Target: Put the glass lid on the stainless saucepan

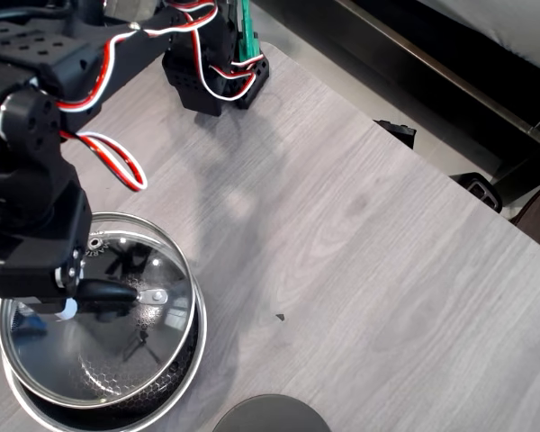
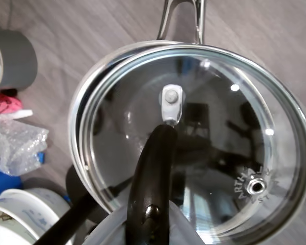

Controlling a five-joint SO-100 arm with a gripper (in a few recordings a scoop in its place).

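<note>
The glass lid [image 1: 130, 346] with its steel rim hangs over the stainless saucepan [image 1: 185, 382] at the lower left of the overhead view, shifted slightly off the pan's rim. My gripper [image 1: 70, 299] is shut on the outer end of the lid's black bar handle [image 1: 108, 292]. In the wrist view the lid [image 2: 219, 127] covers most of the saucepan, whose rim [image 2: 76, 120] shows as a crescent on the left and whose steel handle [image 2: 181, 20] points up. The black handle [image 2: 152, 178] runs down into my gripper [image 2: 149, 232] at the bottom edge.
A dark grey disc [image 1: 270, 416] lies at the bottom edge, right of the pan. The arm's base [image 1: 214, 76] stands at the top. The table's edge [image 1: 414, 148] runs diagonally at right. Beside the pan are a grey roll [image 2: 13, 58], bubble wrap [image 2: 13, 145] and a white bowl [image 2: 20, 214].
</note>
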